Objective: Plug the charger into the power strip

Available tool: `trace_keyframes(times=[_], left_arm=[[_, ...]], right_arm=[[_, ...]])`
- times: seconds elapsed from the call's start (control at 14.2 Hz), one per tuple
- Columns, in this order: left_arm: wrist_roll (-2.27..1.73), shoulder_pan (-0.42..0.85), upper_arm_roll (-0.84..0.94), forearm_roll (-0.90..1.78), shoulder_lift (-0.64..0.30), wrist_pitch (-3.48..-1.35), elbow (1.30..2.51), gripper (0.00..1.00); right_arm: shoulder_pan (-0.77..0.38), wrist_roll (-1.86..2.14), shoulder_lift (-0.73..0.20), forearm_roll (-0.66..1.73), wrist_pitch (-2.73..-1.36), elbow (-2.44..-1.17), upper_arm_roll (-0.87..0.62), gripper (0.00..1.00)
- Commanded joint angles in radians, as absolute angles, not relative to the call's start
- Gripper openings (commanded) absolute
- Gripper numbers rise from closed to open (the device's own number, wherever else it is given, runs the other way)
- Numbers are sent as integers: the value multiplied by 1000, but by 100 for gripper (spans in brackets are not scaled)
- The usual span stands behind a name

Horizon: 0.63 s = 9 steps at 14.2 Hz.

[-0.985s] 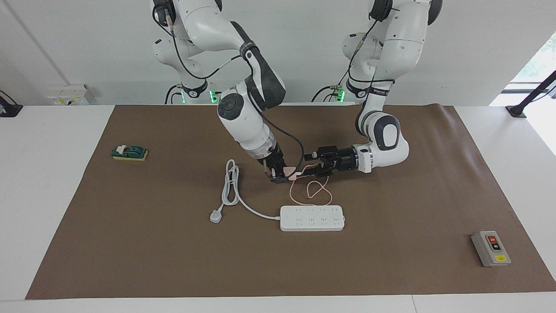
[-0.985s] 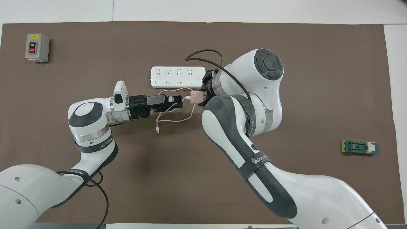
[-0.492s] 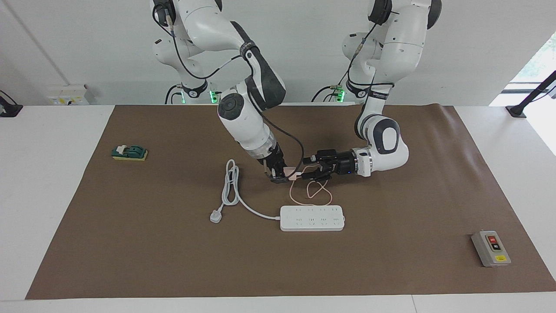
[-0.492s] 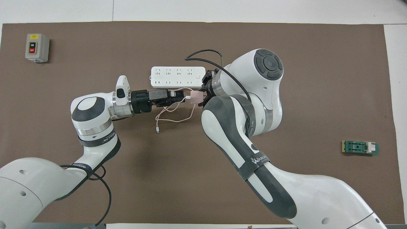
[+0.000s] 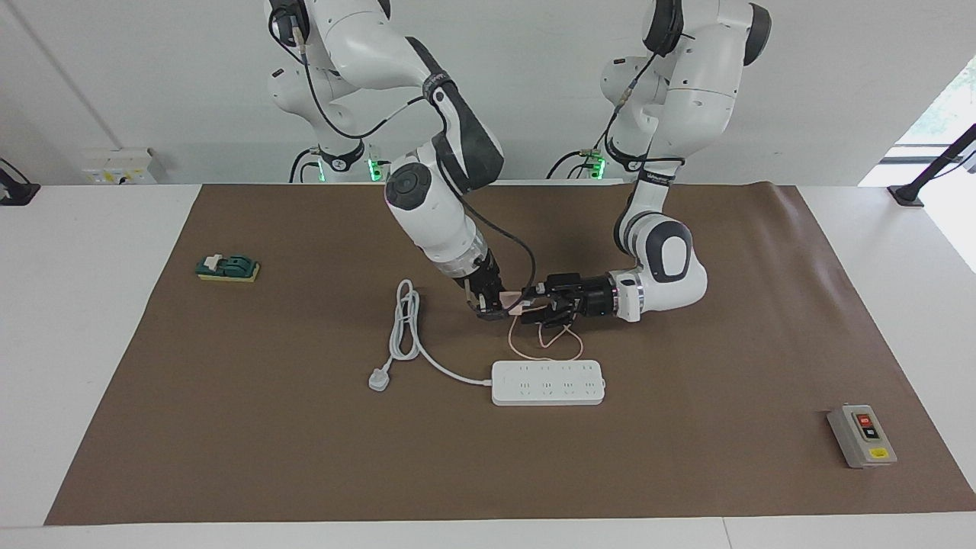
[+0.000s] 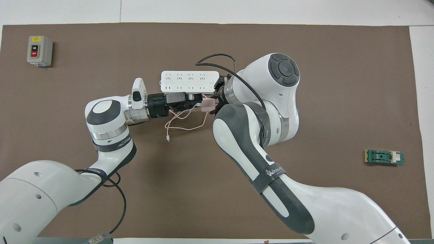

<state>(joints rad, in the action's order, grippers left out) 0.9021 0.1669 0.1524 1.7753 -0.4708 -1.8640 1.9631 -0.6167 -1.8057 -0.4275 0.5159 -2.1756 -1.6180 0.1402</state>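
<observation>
2 Franka arms meet over a brown mat (image 5: 305,457) at mid-table. Nearest the robots, toward the right arm's end, lies a small green block (image 5: 227,267) on a yellow base. At the centre the right gripper (image 5: 497,310) points down over the mat, its fingers clamped on the charger (image 5: 517,307), a pale-pink cube. The left gripper (image 5: 535,302) lies level and comes at the cube from the side, fingers spread apart at its edge; whether they touch it cannot be told. A dark band on the right forearm carries white lettering, not fully readable. The charger's thin pink cable (image 5: 545,345) hangs down and loops on the mat under both grippers. Farther out lies the power strip (image 5: 547,383), white, with 2 rows of sockets facing up and none filled, its thick cord curling to a 3-pin plug (image 5: 378,379). Farthest, toward the left arm's end, sits a grey button box (image 5: 862,436) with 1 red and 1 black button and a yellow label
</observation>
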Motion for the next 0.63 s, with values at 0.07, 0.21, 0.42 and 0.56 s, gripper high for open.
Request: trace_keyframes(times=[0.07,0.21,0.42,0.56], left_arm=[[911,201,143,1807,-480,-1902,1948,100],[911,201,143,1805,-479,-1899,1951,100],[914,190,141,1804,-472,-1879,1962,100],[914,186,140,1804,-468,-1864,1973,100]], right_arm=[[-617,-1845,-439,492,-2158,-1595,141,0],[-614,-1845,-439,492,-2157,-1594,141,0],[-615,-1845,-439,492,-2158,-1597,141,0],[-614,-1845,-439,492,-2155,-1598,141,0]])
